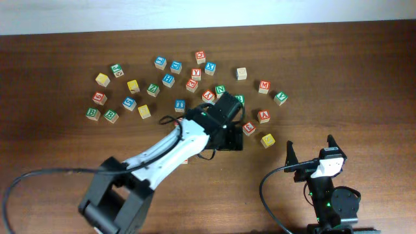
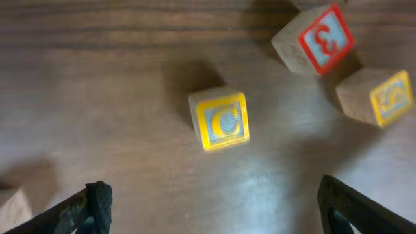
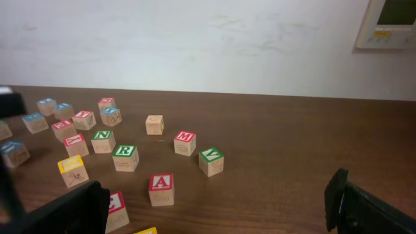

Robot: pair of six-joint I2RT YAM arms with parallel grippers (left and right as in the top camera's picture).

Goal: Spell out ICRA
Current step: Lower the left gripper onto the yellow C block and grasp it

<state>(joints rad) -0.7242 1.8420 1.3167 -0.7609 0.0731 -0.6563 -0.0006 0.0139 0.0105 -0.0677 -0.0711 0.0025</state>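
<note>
The brown surface [image 1: 364,78] carries lettered wooden blocks scattered across its far half. The left pincer [image 2: 213,198] hangs over the middle of the scatter, released, jaws spread wide and grasping nothing. The yellow-framed C block [image 2: 221,121] rests on the surface just ahead of the fingertips and touches neither. To its right lie a red-framed block [image 2: 318,39] and a yellow-framed block [image 2: 380,97], near each other. The green R block [image 3: 125,158] and the red A block [image 3: 161,188] sit apart, not in a row. An I block cannot be identified. The right pincer [image 1: 312,151] sits at the near right, well apart from all blocks, released and empty.
</note>
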